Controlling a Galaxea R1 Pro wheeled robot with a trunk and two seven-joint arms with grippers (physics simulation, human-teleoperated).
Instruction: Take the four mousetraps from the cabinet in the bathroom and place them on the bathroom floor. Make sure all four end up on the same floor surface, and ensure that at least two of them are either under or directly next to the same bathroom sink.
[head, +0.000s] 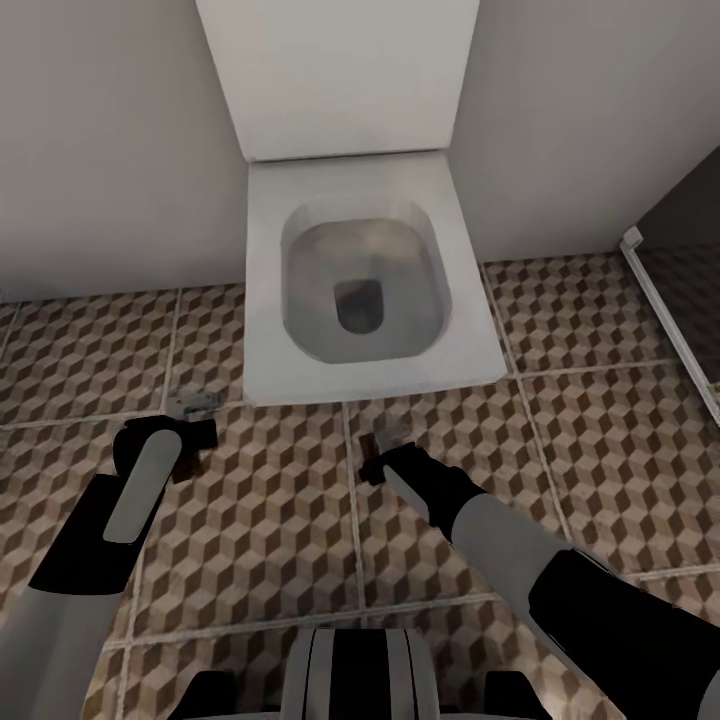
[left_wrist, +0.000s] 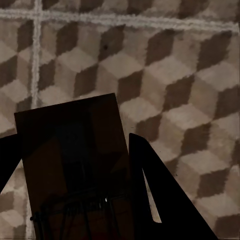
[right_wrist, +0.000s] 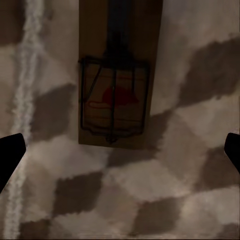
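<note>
A tan mousetrap (right_wrist: 115, 75) with a red spot and dark wire lies flat on the cube-patterned bathroom floor (head: 270, 520). In the head view this mousetrap (head: 392, 436) is just in front of the toilet. My right gripper (head: 375, 465) hovers right at it, and in its wrist view the right gripper (right_wrist: 122, 145) is open wide, fingertips clear of the board on both sides. My left gripper (head: 195, 445) is low over the floor to the left of the toilet. In its wrist view the left gripper (left_wrist: 70, 140) is shut on another mousetrap (left_wrist: 70, 150), a dark board held between both fingers.
A white toilet (head: 270, 300) with its lid up stands against the wall straight ahead, its base close beyond both grippers. A small greyish piece (head: 195, 403), part of my left gripper, shows by its front left corner. A dark shower enclosure's white sill (head: 670, 320) runs along the right.
</note>
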